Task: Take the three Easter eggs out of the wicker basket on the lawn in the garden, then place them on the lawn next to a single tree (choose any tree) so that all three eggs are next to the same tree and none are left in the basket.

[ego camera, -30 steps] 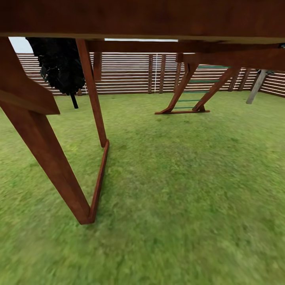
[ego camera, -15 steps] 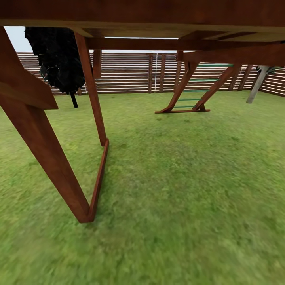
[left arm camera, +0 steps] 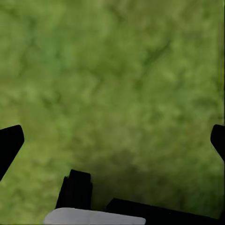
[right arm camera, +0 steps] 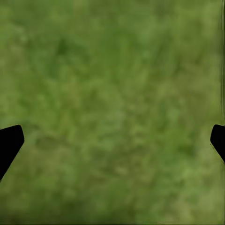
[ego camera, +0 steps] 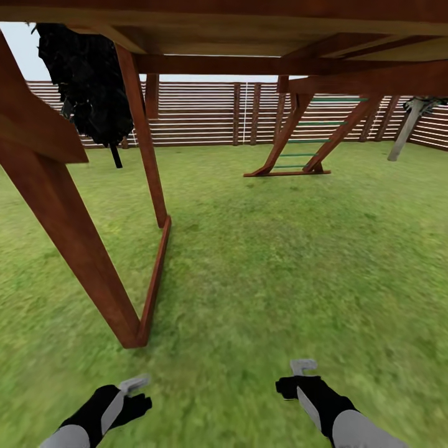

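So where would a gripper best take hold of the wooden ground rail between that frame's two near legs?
Probably mid-span on the ground rail, from straight above, jaws across its narrow width: it lies long and thin on the lawn, and both ends run into the legs. The open left gripper is nearer.

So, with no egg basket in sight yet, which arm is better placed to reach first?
Neither clearly: the left gripper and right gripper both hang open and empty over the short green lawn, about level.
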Motion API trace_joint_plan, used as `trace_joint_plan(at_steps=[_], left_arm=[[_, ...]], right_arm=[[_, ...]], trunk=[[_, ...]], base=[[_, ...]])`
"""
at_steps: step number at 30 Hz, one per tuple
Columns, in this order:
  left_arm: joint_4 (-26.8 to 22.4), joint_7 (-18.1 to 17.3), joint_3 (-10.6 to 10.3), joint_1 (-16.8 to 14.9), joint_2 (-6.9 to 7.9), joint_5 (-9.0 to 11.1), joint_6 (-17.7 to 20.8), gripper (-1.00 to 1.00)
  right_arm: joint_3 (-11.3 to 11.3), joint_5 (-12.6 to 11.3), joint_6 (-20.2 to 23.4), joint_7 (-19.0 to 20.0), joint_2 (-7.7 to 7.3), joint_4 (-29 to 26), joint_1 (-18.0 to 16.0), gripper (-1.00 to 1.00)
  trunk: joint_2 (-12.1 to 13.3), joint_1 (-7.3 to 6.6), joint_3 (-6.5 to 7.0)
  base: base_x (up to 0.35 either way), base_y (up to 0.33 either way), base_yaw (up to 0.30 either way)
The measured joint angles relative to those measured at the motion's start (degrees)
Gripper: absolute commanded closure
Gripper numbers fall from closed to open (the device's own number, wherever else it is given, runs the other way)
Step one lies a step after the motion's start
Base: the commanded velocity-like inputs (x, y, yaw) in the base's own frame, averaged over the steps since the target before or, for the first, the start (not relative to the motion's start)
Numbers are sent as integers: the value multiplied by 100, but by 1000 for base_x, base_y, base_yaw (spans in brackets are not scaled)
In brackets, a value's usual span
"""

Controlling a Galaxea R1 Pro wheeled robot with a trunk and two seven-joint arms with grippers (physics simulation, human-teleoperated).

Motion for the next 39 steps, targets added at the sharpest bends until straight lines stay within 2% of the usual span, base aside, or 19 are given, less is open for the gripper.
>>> trace_joint_plan(at_steps=[6, 9, 13, 21, 27, 39], left_arm=[[44, 11, -9, -57, -230, 41, -40, -100], [176, 14, -14, -59, -282, 34, -56, -100], [412, 1, -16, -61, -337, 37, -75, -100], [477, -40, -7, -31, -316, 32, -292, -100], [695, -37, 2, -26, -301, 37, -330, -100], [726, -37, 2, -26, -299, 36, -334, -100]], right_arm=[[24, 15, -64, -45, 40, 3, -24, -100], [36, 33, -145, -38, 59, 16, 21, -100], [34, 31, -348, -36, 55, 54, 34, -100], [37, 30, -432, -31, 54, 63, 44, -100], [38, 30, -438, -33, 54, 62, 45, -100], [39, 31, -433, -35, 54, 56, 45, -100]], trunk=[[-241, 132, -108], [-361, 198, -162], [-363, 198, -163], [-363, 196, -163], [-363, 195, -162], [-363, 195, -162]], base=[[0, 0, 0], [0, 0, 0], [0, 0, 0], [72, 0, 0], [311, 0, 0], [335, 0, 0]])
